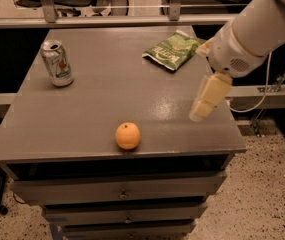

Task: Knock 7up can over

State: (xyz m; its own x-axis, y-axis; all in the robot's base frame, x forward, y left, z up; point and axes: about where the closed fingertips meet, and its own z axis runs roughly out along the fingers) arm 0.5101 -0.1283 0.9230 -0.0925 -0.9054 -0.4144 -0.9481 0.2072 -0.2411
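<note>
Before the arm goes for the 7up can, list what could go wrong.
The gripper hangs over the right side of the table, and the 7up can stands upright far left: a low sweep across could clip the orange near the front edge and roll it off.
The can stands close to the left edge; knocked leftward, it may fall off.

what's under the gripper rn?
Grey tabletop, near its right front corner, where the gripper hangs. The can stands upright at far left, the orange by the front edge, the chip bag at the back. The patch right behind the gripper is covered.
</note>
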